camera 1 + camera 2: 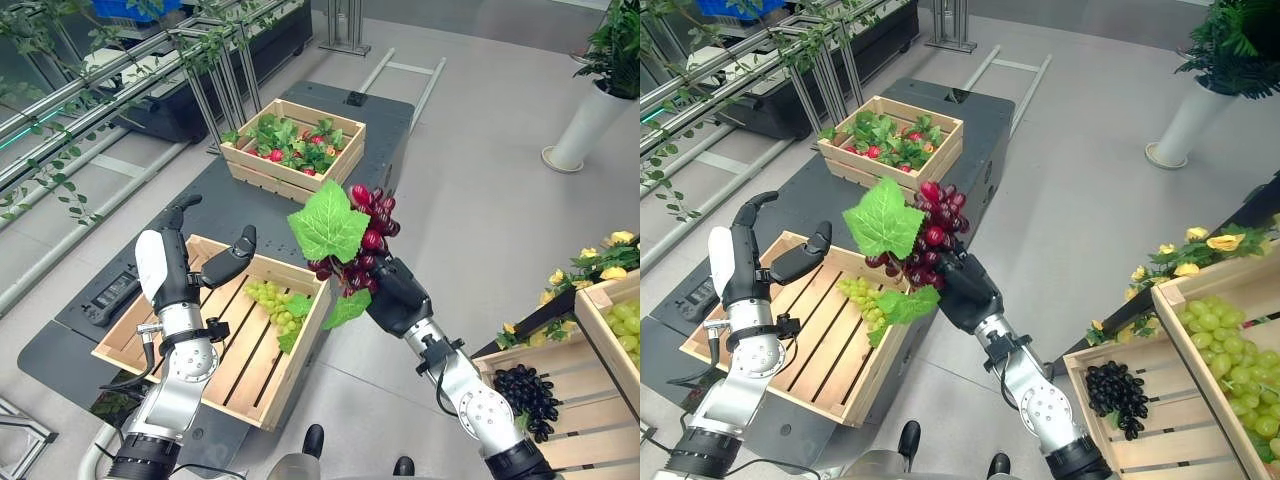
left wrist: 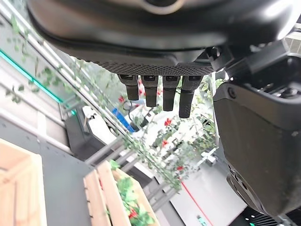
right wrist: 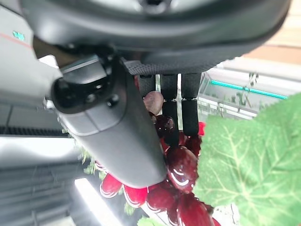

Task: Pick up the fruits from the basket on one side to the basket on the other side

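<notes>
My right hand is shut on a bunch of red grapes with big green leaves, holding it in the air above the right edge of the near wooden crate. The right wrist view shows the thumb and fingers curled round the red grapes. A bunch of green grapes lies inside that crate by its right wall. My left hand hovers open over the crate's left part, holding nothing. On the right, a low crate holds black grapes, and a higher one holds green grapes.
A second wooden crate with leaves and red fruit stands farther back on the dark platform. Metal railings with vines run along the left. A white planter stands at the far right, with yellow flowers near the right crates.
</notes>
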{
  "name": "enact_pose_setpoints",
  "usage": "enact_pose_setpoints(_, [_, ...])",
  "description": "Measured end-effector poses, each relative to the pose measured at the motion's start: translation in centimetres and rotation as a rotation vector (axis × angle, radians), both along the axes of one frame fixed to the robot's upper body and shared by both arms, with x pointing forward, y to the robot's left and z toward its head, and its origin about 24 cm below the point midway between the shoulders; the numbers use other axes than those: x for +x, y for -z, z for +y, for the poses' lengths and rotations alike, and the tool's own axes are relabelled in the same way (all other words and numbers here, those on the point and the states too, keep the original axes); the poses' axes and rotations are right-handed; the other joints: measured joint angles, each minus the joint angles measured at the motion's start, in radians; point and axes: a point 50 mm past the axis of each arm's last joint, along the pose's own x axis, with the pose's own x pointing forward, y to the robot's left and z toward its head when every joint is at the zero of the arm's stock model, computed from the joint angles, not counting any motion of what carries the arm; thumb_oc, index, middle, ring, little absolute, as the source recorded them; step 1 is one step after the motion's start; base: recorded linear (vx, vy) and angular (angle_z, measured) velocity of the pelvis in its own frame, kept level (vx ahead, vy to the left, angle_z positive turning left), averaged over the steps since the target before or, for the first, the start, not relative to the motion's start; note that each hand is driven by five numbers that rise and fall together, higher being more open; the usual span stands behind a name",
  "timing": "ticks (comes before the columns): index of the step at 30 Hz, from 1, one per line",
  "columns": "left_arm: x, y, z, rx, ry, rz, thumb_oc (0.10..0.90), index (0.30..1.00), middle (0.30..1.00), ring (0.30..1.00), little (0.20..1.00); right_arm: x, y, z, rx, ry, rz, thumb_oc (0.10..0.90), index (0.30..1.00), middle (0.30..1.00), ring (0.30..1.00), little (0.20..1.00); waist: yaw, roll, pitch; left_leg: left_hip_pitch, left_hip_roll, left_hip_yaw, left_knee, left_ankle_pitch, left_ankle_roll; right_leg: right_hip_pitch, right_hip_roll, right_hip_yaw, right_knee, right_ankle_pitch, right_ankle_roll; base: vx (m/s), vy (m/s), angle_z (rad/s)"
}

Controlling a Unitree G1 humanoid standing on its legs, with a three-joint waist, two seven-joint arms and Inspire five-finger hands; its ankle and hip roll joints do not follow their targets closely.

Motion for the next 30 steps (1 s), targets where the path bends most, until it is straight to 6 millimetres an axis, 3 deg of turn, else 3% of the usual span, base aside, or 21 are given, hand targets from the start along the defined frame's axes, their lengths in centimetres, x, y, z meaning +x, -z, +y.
enact_pose_setpoints(8, [0.0, 0.0, -0.9, -0.165, 0.095, -0.019, 0.800, 0.900, 0.900, 0.900, 0.900, -1.9, 4.6, -1.7, -0.047, 0.052, 0.200, 0.400, 0.300, 0.300, 0.300, 0.300, -0.054, -0.014, -0.008, 0.008, 0.002, 0.059, -0.001, -0.008, 0.005, -0.025, -0.001, 0.060, 0.000, 0.009, 0.002, -0.01, -0.020, -0.22])
enact_pose_setpoints(20, [-0.4, 1.0, -2.8, -0.288, 0.222, 0.021, 0.800, 0.900, 0.900, 0.900, 0.900, -2.2, 5.1, -2.1, -0.031, 0.058, 0.197, 0.400, 0.300, 0.300, 0.300, 0.300, -0.097, -0.016, -0.010, 0.016, -0.004, 0.162, -0.001, -0.028, 0.018, -0.079, -0.010, 0.166, 0.001, 0.041, 0.011, -0.06, 0.134, -0.28])
enact_pose_setpoints(24, [-0.3, 1.6, -3.5, -0.411, 0.283, 0.048, 0.800, 0.900, 0.900, 0.900, 0.900, -2.3, 5.0, -1.8, -0.014, 0.060, 0.199, 0.400, 0.300, 0.300, 0.300, 0.300, -0.112, -0.018, -0.009, 0.023, -0.022, 0.187, 0.000, -0.038, 0.026, -0.102, -0.024, 0.199, 0.016, 0.049, 0.023, -0.03, 0.152, -0.27])
enact_pose_setpoints(27, [-0.2, 1.9, -4.0, -0.447, 0.332, 0.079, 0.800, 0.900, 0.900, 0.900, 0.900, -2.1, 4.9, -1.2, 0.013, 0.057, 0.195, 0.400, 0.300, 0.300, 0.300, 0.300, -0.111, -0.020, -0.008, 0.034, -0.032, 0.254, -0.001, -0.048, 0.047, -0.136, -0.042, 0.156, 0.019, 0.091, 0.022, -0.11, 0.097, -0.78])
enact_pose_setpoints(30, [0.2, 2.0, -3.8, -0.445, 0.326, 0.081, 0.800, 0.900, 0.900, 0.900, 0.900, -1.8, 4.6, -1.3, 0.007, 0.054, 0.183, 0.400, 0.300, 0.300, 0.300, 0.300, -0.108, -0.014, 0.000, 0.048, -0.027, 0.341, -0.007, -0.068, 0.066, -0.176, -0.028, 0.057, 0.040, 0.160, -0.002, -0.16, 0.030, -0.83])
